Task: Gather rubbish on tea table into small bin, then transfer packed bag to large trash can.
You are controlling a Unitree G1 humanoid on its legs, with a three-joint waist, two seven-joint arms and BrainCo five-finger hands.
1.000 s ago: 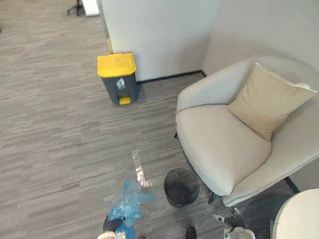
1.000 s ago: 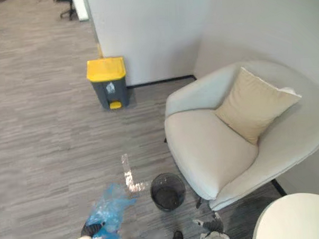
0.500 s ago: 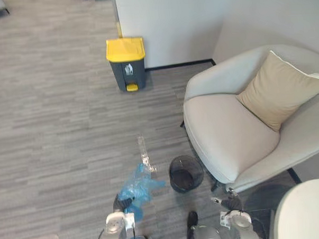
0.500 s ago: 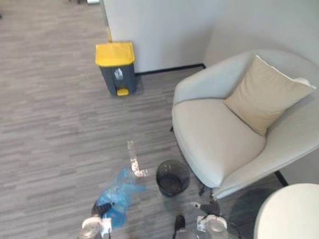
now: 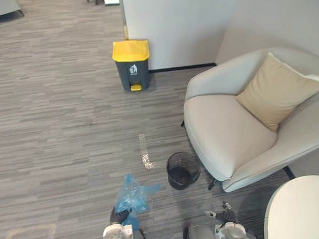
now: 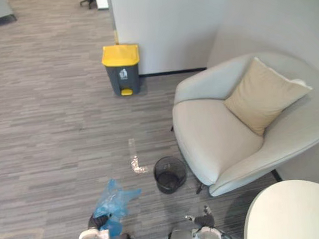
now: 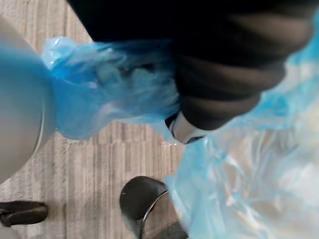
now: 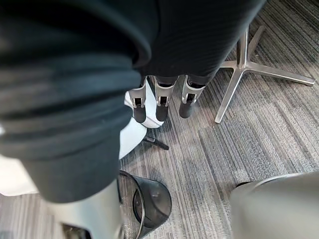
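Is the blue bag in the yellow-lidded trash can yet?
No: the blue bag is at the left hand, across open floor from the yellow-lidded trash can, whose lid is down.

One small bin [image 5: 179, 184]; one trash can [image 5: 130, 51] (yellow-lidded); one bag [image 5: 132, 195]

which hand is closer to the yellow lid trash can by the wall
Left. The left hand, gripping the blue bag, is nearly in line with the yellow-lidded trash can across the floor. The right hand, open, is equally far back but offset well to the robot's right.
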